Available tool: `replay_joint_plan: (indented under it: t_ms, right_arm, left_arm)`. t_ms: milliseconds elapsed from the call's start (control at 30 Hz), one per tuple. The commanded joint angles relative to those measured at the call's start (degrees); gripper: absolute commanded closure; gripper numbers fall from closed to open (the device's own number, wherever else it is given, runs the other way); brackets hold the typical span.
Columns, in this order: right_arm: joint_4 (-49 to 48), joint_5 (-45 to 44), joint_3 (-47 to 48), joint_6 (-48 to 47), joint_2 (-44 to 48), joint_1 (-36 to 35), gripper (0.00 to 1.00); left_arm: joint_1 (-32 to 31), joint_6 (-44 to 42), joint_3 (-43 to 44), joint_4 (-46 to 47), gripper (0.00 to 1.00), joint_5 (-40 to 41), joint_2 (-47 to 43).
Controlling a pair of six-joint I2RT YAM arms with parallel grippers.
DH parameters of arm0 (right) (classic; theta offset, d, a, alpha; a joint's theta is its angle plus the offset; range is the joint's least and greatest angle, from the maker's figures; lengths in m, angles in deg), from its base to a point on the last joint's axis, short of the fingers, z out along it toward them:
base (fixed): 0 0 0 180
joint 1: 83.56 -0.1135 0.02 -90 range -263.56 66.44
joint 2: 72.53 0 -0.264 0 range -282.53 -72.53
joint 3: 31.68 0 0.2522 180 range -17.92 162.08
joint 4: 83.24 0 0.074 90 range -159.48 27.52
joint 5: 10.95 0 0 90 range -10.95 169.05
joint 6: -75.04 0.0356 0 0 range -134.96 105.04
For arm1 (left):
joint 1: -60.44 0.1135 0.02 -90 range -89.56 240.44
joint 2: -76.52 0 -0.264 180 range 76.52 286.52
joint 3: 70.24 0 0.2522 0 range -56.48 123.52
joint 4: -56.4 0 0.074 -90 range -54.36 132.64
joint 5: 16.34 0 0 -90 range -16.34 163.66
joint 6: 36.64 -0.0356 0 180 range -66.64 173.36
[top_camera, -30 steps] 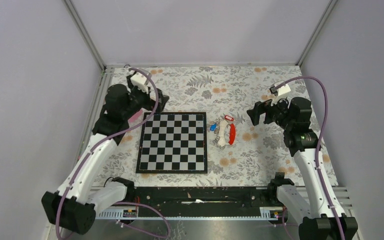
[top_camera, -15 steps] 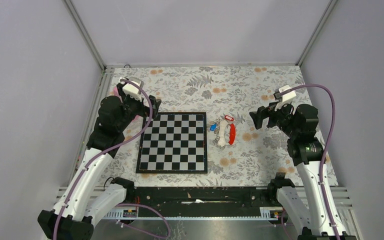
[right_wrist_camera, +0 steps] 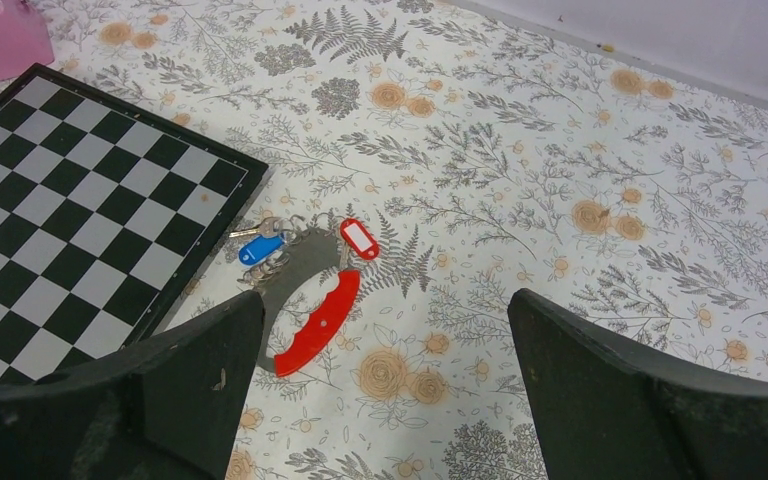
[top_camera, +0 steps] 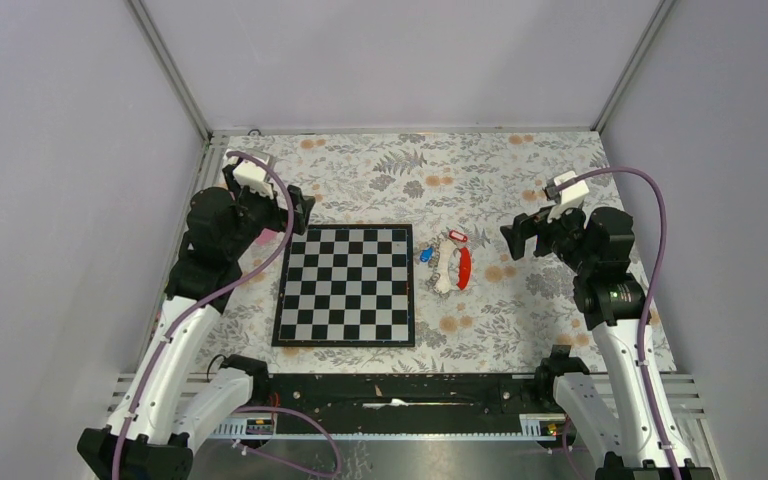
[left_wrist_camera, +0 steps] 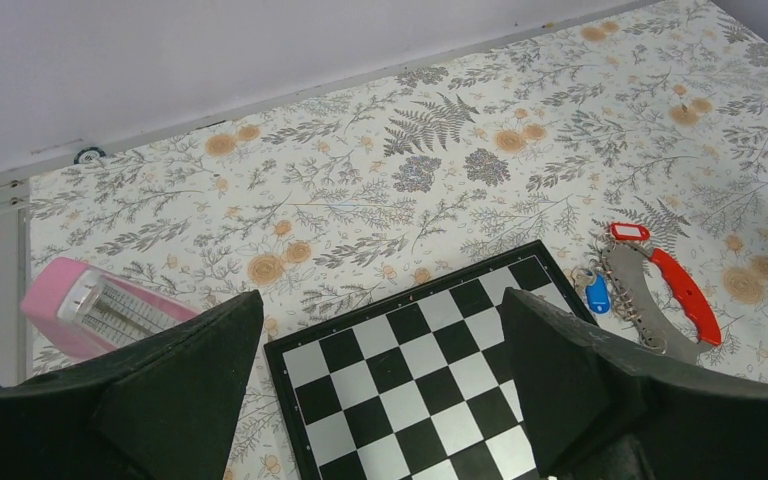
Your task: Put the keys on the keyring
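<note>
**Q:** Where are the parts, and what state are the tools in?

**A:** The keys, a blue-tag key [right_wrist_camera: 260,248] and a red-tag key [right_wrist_camera: 358,238], lie flat on the bench [right_wrist_camera: 560,150]. They touch the upper end of the keyring [right_wrist_camera: 315,320], just right of the chessboard [right_wrist_camera: 80,200]. The left tool [left_wrist_camera: 380,300] and right tool [right_wrist_camera: 385,300] hang with fingers wide apart, holding nothing.

**Q:** How will the parts handle?

**A:** They look light, thin, stiff and probably slippery. Grip each key by its plastic tag. Grip the keyring by its curved body.

**Q:** How do the views differ?

**A:** The right wrist view shows fine metal beside the blue tag, but not whether the keys are threaded. The top view shows only coloured specks. The left wrist view shows the pink block [left_wrist_camera: 90,310] partly.
</note>
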Motion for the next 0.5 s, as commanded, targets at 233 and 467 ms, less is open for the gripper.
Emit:
replay_joint_plan:
  t_ms: [233, 467]
  right_arm:
    - [0.73, 1.00, -0.21, -1.63, 1.20, 0.17, 0.01]
    - [0.60, 0.92, -0.36, -1.32, 1.27, 0.20, 0.01]
  left_arm:
    - [1.02, 1.28, -0.01, 2.05, 0.01, -2.39, -0.09]
    - [1.41, 1.46, -0.58, 2.12, 0.01, -3.54, 0.05]
